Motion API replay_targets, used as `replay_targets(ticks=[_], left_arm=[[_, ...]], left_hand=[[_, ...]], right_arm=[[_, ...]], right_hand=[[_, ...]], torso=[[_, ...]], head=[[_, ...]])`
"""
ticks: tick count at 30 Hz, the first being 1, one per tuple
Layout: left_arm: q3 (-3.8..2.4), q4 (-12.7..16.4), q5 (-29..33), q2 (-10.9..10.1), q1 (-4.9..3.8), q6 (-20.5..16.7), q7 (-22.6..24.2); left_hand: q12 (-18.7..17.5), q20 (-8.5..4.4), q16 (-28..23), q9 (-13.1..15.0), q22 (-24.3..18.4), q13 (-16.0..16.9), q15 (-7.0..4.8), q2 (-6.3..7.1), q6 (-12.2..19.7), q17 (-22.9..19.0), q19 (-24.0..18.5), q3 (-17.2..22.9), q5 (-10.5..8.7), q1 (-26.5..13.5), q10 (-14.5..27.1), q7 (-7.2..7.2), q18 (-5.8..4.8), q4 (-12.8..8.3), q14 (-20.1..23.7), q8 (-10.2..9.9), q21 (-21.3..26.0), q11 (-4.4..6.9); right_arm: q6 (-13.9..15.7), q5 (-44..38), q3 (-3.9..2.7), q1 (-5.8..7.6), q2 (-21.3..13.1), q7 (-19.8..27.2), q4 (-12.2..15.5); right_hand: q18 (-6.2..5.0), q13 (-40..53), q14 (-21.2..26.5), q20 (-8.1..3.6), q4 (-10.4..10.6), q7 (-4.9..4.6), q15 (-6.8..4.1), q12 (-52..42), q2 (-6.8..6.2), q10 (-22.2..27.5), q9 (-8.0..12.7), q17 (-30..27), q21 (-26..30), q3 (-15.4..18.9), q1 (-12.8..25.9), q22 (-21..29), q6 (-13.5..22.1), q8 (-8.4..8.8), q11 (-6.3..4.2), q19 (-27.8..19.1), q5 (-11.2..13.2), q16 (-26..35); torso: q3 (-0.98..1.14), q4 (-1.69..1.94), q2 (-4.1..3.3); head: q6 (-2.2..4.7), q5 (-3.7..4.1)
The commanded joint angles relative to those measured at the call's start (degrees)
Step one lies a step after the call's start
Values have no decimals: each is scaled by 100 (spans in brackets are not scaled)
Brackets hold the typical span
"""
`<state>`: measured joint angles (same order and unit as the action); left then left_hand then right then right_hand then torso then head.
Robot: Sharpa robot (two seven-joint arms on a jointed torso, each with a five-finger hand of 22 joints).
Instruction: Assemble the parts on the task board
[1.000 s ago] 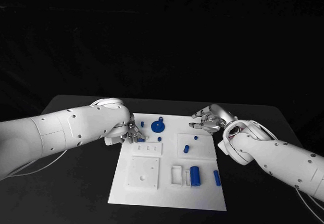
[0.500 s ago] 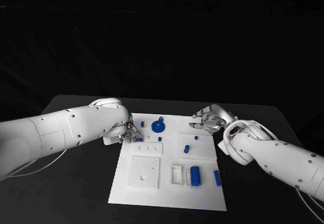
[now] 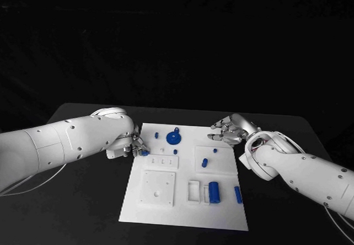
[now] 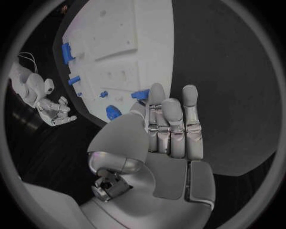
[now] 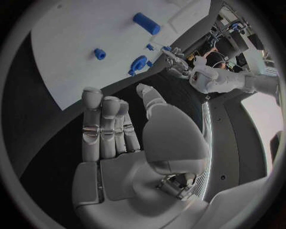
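- The task board (image 3: 184,211) is lying in the middle of the black table (image 3: 77,205), with blue parts scattered on it: a round disc part (image 3: 174,137) near the far edge, a cylinder (image 3: 213,192) and a slim bar (image 3: 238,195) nearer the robot.
- The left hand (image 3: 136,145) is hovering at the board's left edge and appears to be pinching a small blue part (image 4: 141,95) between thumb and fingertip; the grip looks light, and how firmly it is seated I cannot tell.
- Judging the step: this part is probably being carried toward a socket, so it pays to be keeping it upright and lowering it squarely over the hole before letting go.
- The right hand (image 3: 228,131) is waiting beyond the board's far right corner, fingers loosely apart, holding nothing.
- Containers: the white open frame (image 3: 194,192) beside the cylinder is standing empty as far as I can see; the raised square block (image 3: 210,157) is carrying two small blue pegs (image 3: 204,163).
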<state>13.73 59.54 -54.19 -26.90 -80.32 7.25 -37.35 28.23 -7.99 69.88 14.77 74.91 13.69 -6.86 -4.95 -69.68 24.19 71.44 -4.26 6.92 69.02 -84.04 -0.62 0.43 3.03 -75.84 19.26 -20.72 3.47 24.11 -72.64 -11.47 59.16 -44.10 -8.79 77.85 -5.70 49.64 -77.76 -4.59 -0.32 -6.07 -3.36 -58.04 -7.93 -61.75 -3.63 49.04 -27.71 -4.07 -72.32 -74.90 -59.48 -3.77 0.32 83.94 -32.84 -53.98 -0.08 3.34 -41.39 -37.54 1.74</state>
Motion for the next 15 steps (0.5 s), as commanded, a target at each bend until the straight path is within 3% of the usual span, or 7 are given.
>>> replay_targets(ticks=[1,7,15], left_arm=[[1,54,140,-7,5,-2,35],[1,79,187,-54,5,-72,43],[0,149,188,-204,5,-239,66]], left_hand=[[-60,20,-8,-114,107,-14,-11,79,58,-17,-45,-59,-53,-77,-243,38,-43,85,24,-153,4,2],[-84,27,-14,-280,110,-11,-3,207,0,-40,-37,-50,-99,-103,-242,72,-43,263,31,-341,33,-14],[-83,26,-6,-324,111,-3,-1,337,-20,-57,-17,23,-144,-144,-243,78,-43,429,27,-360,55,-16]], right_arm=[[-50,-15,-3,-5,4,32,0],[-48,-15,-3,-7,9,33,-2],[-46,-14,-3,-8,3,34,-3]], right_hand=[[-80,-3,-27,1,15,-14,-18,12,-1,-4,6,-8,-11,-29,56,-310,-1,21,4,240,-31,32],[-80,-3,-27,1,15,-14,-18,12,-1,-4,6,-8,-11,-29,56,-310,-1,21,4,240,-31,32],[-80,-3,-27,1,15,-14,-18,12,-1,-4,6,-8,-11,-29,56,-310,-1,21,4,240,-31,32]], torso=[[-6,1,1],[2,-6,0],[6,-5,-3]], head=[[1,-15],[5,-43],[15,-66]])
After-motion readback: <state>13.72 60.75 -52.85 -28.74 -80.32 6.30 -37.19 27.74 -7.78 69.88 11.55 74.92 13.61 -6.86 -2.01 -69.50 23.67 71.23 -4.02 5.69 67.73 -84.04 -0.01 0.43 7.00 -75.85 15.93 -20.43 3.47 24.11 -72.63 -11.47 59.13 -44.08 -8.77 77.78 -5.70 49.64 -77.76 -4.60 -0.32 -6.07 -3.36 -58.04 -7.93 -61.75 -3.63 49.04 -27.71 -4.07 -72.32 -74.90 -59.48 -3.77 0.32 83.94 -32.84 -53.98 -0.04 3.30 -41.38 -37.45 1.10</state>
